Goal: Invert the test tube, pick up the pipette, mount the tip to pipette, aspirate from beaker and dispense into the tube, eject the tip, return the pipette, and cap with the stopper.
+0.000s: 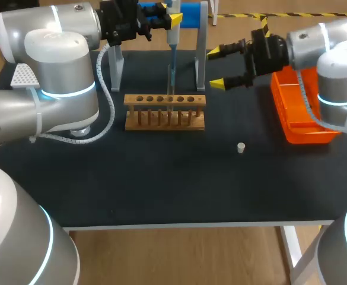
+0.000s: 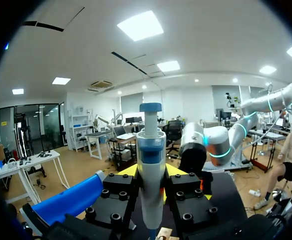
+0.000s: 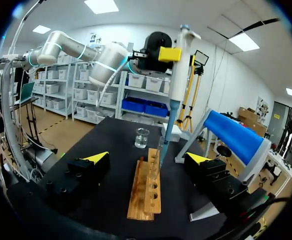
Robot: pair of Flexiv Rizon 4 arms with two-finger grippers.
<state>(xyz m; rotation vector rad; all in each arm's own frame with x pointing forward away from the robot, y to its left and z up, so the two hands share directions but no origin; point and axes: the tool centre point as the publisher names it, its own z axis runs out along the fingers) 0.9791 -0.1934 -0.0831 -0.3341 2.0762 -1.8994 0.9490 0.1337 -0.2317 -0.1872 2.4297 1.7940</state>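
We find the left gripper [image 1: 171, 19] pinching the pipette [image 1: 172, 44] by its upper body. Its long axis is vertical, tip down, directly over the test tube [image 1: 171, 89], which stands upright in the wooden rack [image 1: 131, 99] (how deep the tip sits in the mouth cannot be told). The right gripper [image 1: 218, 68] hangs spread and empty beside the rack, and the stopper [image 1: 241, 147] lies on the table nearer that arm.

In the left wrist view, the bottom edge of the picture cuts off the lower end of the pipette [image 2: 150, 145].
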